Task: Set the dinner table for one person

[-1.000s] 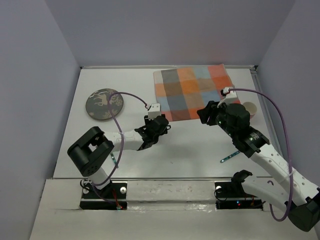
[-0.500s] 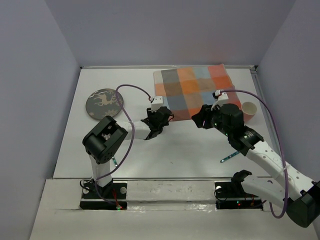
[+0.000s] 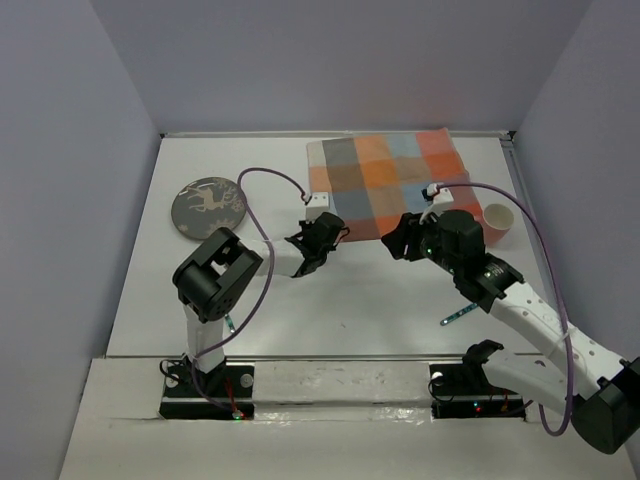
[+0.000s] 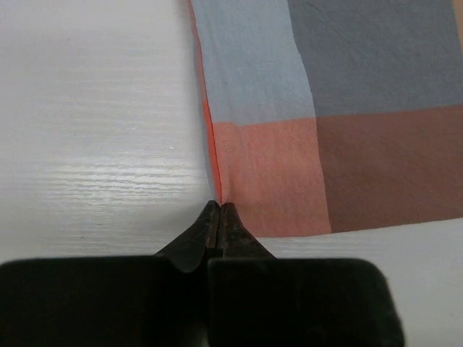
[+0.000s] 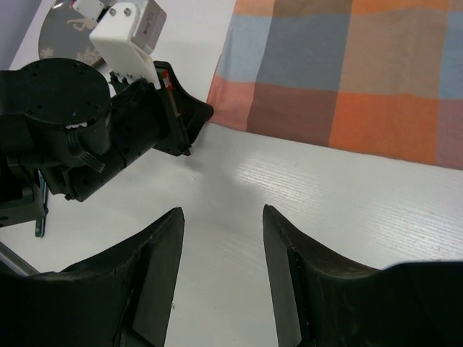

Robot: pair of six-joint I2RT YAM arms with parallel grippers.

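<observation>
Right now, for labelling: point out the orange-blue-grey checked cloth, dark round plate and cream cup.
orange-blue-grey checked cloth [image 3: 385,185]: top view, centre square.
dark round plate [image 3: 208,208]: top view, middle.
cream cup [image 3: 498,222]: top view, side wall.

A checked cloth [image 3: 390,180] of orange, blue and grey squares lies spread toward 1 o'clock in the top view. A dark round plate [image 3: 208,208] with a pale pattern sits well apart from it at 10 o'clock. A small cream cup [image 3: 497,222] stands just beside the cloth, at its 4 o'clock. A slim teal-handled utensil [image 3: 457,316] lies at 4 o'clock, and another [image 3: 228,320], partly hidden, lies at 8 o'clock.
</observation>
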